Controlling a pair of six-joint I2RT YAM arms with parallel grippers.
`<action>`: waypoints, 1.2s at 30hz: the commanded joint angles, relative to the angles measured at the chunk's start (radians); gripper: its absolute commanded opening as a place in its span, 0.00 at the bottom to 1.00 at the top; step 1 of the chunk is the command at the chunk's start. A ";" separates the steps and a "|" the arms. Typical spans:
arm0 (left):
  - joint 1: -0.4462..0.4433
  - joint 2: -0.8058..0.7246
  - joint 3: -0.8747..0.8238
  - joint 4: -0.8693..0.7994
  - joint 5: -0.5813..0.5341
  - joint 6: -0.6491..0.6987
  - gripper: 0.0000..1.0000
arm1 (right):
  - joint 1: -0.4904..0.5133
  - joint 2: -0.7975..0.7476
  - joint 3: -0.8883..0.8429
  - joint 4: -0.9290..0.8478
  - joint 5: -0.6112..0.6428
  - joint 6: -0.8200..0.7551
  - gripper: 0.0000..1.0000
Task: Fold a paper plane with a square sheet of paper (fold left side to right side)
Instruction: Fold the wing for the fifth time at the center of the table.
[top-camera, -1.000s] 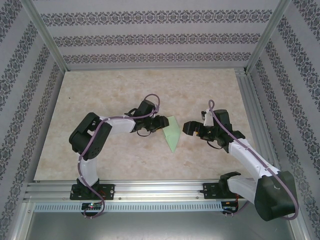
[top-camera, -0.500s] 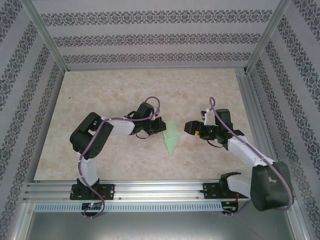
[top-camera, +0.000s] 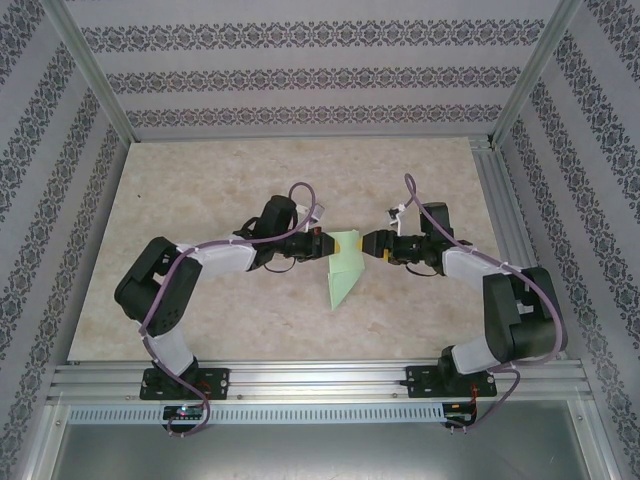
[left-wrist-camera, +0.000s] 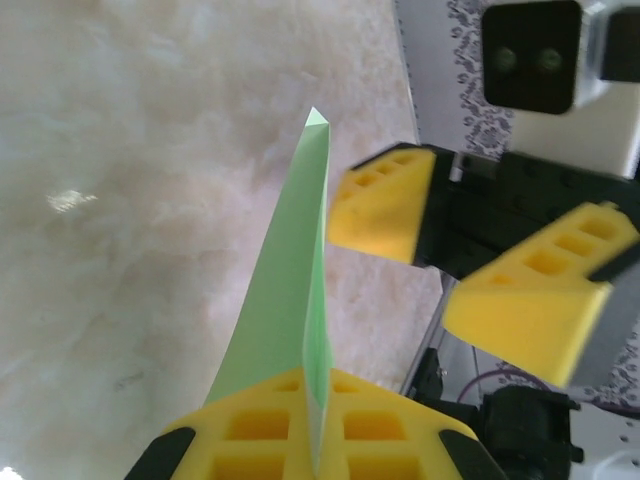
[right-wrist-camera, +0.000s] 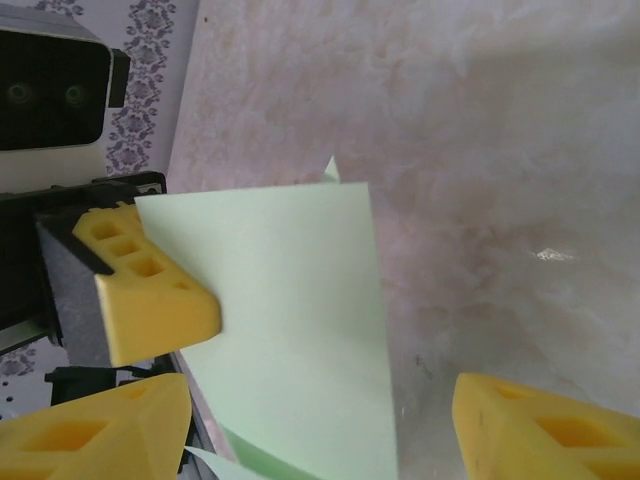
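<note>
We see both arms bent inward. The left fingers clamp the paper sheet; the right fingers gape beside it.

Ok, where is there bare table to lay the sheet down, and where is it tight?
Bare: the far table from the paper back to the wall, and the near strip from its tip to the front rail. Crowded: mid-table, where the left gripper pinches the paper and the right gripper stands open at it.
</note>
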 joint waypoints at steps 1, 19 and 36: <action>0.014 -0.032 -0.017 0.056 0.057 0.037 0.01 | -0.007 0.013 0.027 0.089 -0.087 -0.005 0.69; 0.018 -0.030 -0.008 0.101 0.105 0.009 0.00 | -0.001 0.060 0.036 0.104 -0.145 0.005 0.42; 0.114 -0.210 -0.022 -0.392 -0.207 0.236 0.60 | 0.050 0.089 0.050 0.004 -0.022 0.041 0.02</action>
